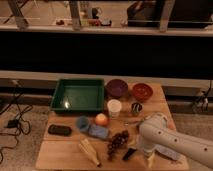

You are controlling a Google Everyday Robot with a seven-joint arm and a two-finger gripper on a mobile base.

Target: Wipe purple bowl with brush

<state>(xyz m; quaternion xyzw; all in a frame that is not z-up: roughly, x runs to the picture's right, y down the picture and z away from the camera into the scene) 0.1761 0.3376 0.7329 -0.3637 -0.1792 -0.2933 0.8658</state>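
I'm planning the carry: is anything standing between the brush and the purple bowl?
Yes. From the brush, beside the gripper at the front of the table, the grapes and then the white cup sit roughly on the line back to the purple bowl.

Claw point(148, 160) hung low, right of centre, mostly hidden behind the arm point(175, 142), which ran off the lower-right corner. Brush point(129, 154), just left of the claw, was too small to show bristles. The surface point(60, 150) lost part of its right edge under the arm. Top bkgd was blurred.
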